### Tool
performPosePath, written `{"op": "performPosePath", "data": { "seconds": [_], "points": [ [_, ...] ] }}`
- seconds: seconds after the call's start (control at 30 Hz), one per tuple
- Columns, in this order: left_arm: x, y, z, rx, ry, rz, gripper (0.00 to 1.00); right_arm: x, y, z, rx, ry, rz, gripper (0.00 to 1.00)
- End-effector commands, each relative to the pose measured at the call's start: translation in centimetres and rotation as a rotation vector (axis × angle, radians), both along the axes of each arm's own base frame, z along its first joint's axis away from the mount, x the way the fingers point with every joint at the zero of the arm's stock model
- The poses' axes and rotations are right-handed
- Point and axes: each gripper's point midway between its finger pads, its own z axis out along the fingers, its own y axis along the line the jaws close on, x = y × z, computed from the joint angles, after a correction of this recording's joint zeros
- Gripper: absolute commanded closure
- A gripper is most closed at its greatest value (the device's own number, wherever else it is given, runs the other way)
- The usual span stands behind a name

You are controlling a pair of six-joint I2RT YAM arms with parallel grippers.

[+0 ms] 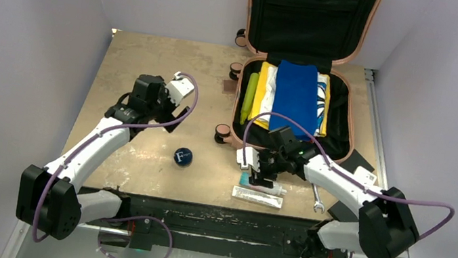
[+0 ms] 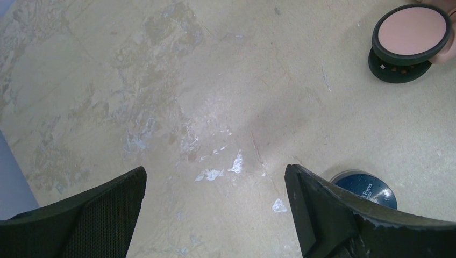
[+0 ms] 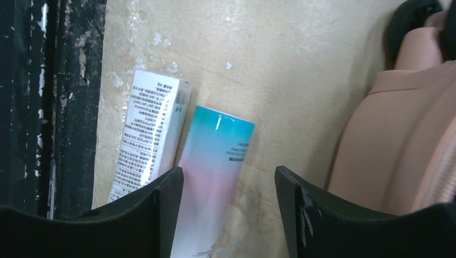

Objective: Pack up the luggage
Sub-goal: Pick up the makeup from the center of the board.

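the luggage [image 1: 311,18] lies open at the far right of the table [image 1: 155,56], its lid propped upright against the back wall and its base flat on the tabletop, wheels toward the left. in the base sit folded clothes: a blue piece [image 1: 296,98] on top, yellow [image 1: 261,100] and white beneath it, and a thin green item [image 1: 249,98] along the left wall. the right gripper [image 1: 262,174] hangs low just in front of the luggage's near left corner, its jaws spread partway and straddling a tube [image 3: 215,156] with a teal end that lies on the table. in the right wrist view one finger [image 3: 161,199] meets the tube's edge, while bare table shows between the tube and the other finger, so it is no pinch. a white box [image 3: 150,140] lies just beside the tube, on the side toward the table's near edge, and the pink shell fills the right of that view. a wrench [image 1: 318,200] lies near the right arm. the left gripper [image 1: 172,112] hovers over the left middle of the table, jaws spread wide, with nothing between them. a round blue tin [image 1: 183,156] rests near it, apart from it.
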Motion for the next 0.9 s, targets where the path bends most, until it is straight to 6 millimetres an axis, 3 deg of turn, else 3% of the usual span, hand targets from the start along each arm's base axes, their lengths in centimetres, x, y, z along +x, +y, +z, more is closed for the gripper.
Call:
{"op": "performPosePath", "data": {
  "seconds": [0.0,0.23,0.53,0.7,0.87],
  "points": [
    [0.4,-0.2,0.6,-0.048,-0.025,0.007,0.01,0.0,-0.1,-1.4,-0.048,0.001,-0.029,0.33],
    [0.5,-0.2,0.6,-0.056,-0.026,0.011,0.01,1.6,-0.4,-2.3,-0.1,-0.04,-0.106,0.42],
    [0.6,0.1,0.8,-0.064,-0.031,0.022,0.01,2.5,-0.7,-3.1,-0.156,-0.036,-0.116,0.66],
    [0.6,0.2,1.0,-0.066,-0.034,0.028,0.01,1.2,-0.8,-3.8,-0.175,-0.002,-0.07,0.51],
    [0.7,0.3,1.1,-0.068,-0.037,0.03,0.01,0.9,-1.1,-4.2,-0.195,-0.017,-0.062,0.44]
  ]
}}
